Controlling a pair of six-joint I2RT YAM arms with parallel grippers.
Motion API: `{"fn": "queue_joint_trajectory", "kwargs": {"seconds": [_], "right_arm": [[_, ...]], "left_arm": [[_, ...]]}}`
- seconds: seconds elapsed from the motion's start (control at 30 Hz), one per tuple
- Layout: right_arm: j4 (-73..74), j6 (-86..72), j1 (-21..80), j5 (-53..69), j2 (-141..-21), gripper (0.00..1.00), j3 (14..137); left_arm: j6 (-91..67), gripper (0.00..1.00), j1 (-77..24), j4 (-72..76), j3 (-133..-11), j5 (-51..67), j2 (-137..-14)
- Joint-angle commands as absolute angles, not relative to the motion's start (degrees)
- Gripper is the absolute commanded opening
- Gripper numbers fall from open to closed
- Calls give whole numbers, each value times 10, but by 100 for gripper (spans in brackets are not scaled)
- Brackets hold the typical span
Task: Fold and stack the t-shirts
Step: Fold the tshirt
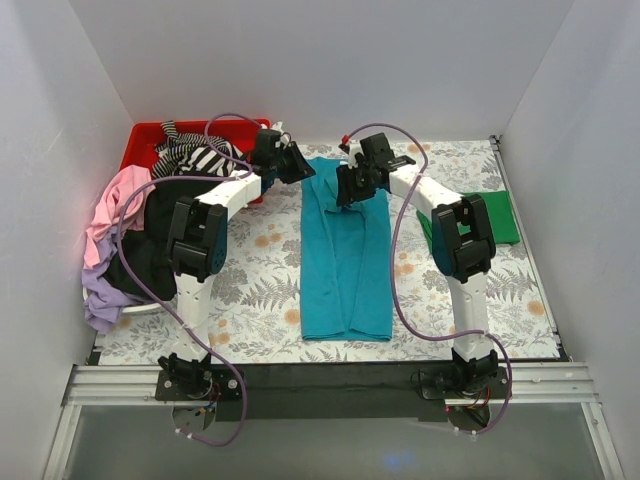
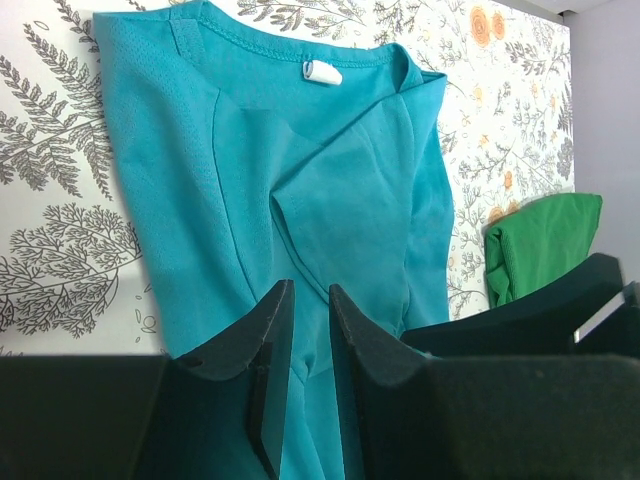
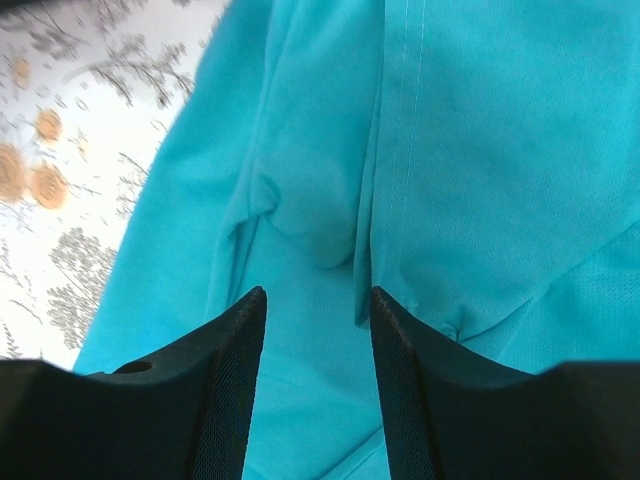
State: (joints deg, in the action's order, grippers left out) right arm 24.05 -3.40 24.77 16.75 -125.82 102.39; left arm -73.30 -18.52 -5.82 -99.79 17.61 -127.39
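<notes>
Left fingers (image 2: 270, 335): two, close together with only a narrow slot between them. Teal shows through the slot, and I cannot tell whether any cloth is pinched.
Right fingers (image 3: 235, 345): two, clearly apart, nothing between them, poised over a small pucker in the teal cloth.
Teal t-shirt (image 1: 345, 260): one, lying lengthwise down the middle of the worktop, both sides folded in to make a long narrow strip. The collar end points away from the arm bases. From my left wrist view I see the neckline with one small white label (image 2: 322, 72).
Finger positions: the left pair is at the far left corner of the teal strip, the right pair over the middle of its far part.
Green t-shirt (image 1: 500, 215): one, folded, flat at the right edge of the worktop, well apart from the teal one.
Heap on the left: four shirts by my count. A black-and-white striped one (image 1: 200, 158) lies in the bin; a pink one (image 1: 110, 205), a black one (image 1: 150, 240) and a lilac one (image 1: 105, 300) are draped at the worktop's left edge.
Red bin (image 1: 150, 135): one, in the far left corner.
Worktop (image 1: 260, 290): one, covered in a fern and flower print.
Arms: two, left arm (image 1: 195, 240) and right arm (image 1: 460, 240), both reaching toward the far end of the teal strip.
</notes>
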Motion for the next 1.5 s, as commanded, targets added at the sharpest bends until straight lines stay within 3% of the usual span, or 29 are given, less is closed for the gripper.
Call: {"fn": "queue_joint_trajectory", "kwargs": {"seconds": [0.0, 0.37, 0.47, 0.7, 0.93, 1.47], "right_arm": [[238, -49, 248, 185, -1239, 52, 1066], [232, -76, 247, 236, -1358, 51, 1211], [236, -109, 247, 269, -1382, 47, 1227], [204, -125, 244, 239, -1328, 46, 1130], [216, -143, 232, 242, -1384, 46, 1171], [239, -108, 230, 246, -1339, 43, 1093]], "left_arm": [[-725, 20, -184, -59, -1000, 179, -1232], [-732, 20, -171, -42, -1009, 141, -1252], [-737, 20, -166, -49, -1025, 155, -1263], [-733, 20, -163, -51, -1024, 167, -1259], [-735, 20, -163, -50, -1020, 183, -1258], [-736, 20, -162, -50, -1012, 202, -1266]]}}
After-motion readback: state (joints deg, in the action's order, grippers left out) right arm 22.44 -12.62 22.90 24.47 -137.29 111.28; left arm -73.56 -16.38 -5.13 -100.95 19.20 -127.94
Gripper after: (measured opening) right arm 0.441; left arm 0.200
